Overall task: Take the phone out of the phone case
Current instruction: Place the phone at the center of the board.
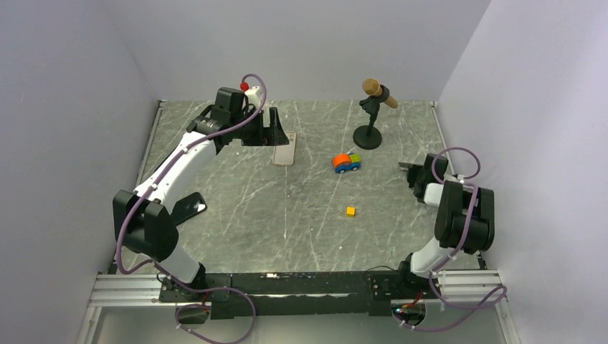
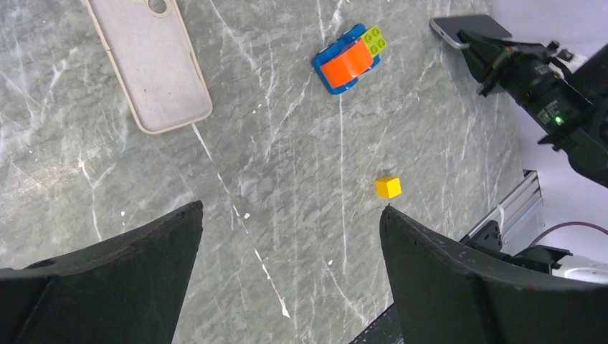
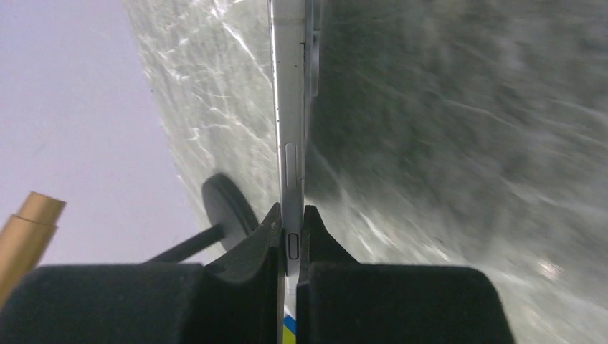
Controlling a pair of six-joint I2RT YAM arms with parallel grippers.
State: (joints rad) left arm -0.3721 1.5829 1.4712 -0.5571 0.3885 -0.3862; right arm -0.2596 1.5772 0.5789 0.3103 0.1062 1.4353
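Veined grey stone table (image 1: 301,222) holds a flat, round-cornered beige phone case (image 2: 150,68)

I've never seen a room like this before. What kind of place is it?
Probably a robot test lab. Plain walls box in a marble-look table, a left arm and a right arm are bolted to a metal frame, and odd props lie about: a toy car, a yellow block, a microphone.

The white-and-black left arm (image 1: 171,170) stretches far forward from its base, wrist bent to the right. Its black two-finger left gripper (image 2: 290,215) is spread wide with nothing between the fingers. The right arm (image 1: 462,211) sits folded near its base, and the right gripper (image 3: 290,215) is clamped on the edge of a thin grey phone (image 3: 290,107).
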